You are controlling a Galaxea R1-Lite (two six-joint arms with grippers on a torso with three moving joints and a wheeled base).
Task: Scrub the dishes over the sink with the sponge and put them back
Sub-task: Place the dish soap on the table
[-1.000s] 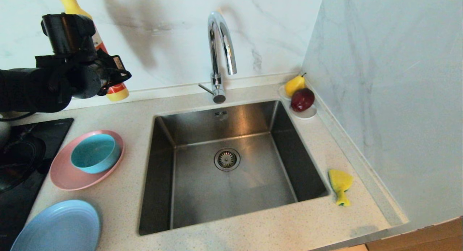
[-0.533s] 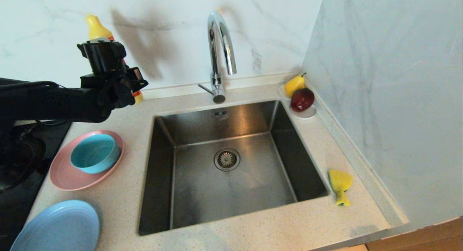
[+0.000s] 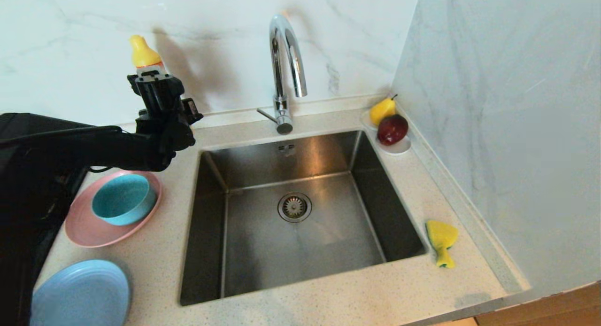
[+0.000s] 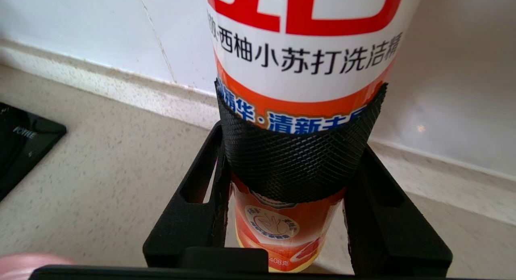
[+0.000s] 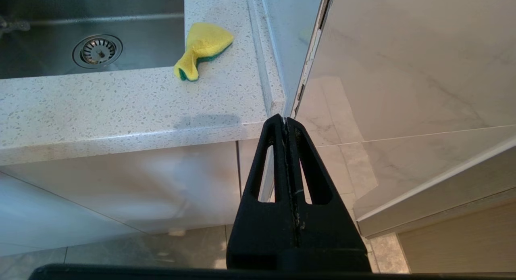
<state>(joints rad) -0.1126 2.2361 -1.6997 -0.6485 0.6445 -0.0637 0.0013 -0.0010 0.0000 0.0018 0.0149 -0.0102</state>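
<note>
My left gripper (image 3: 158, 95) is shut on an upright orange-and-white detergent bottle (image 3: 143, 56) with a yellow cap, at the back of the counter left of the tap (image 3: 284, 58). In the left wrist view the ribbed pads (image 4: 300, 159) wrap the bottle (image 4: 306, 42) low on its label. I cannot tell whether its base touches the counter. The teal bowl (image 3: 123, 198) sits in the pink plate (image 3: 94, 234), with the light-blue plate (image 3: 80, 293) nearer me. The yellow sponge (image 3: 441, 241) (image 5: 203, 46) lies right of the sink (image 3: 300, 251). My right gripper (image 5: 285, 122) hangs shut above the counter's front edge.
A pear (image 3: 382, 111) and a red apple (image 3: 392, 128) sit on a white saucer (image 3: 399, 150) at the sink's back right corner. A black hob (image 4: 20, 138) lies at the left. A marble wall (image 3: 493, 128) closes the right side.
My left arm has swung right and down with the bottle, from the upper left to the back of the counter beside the sink's left corner. The right arm has not moved.
</note>
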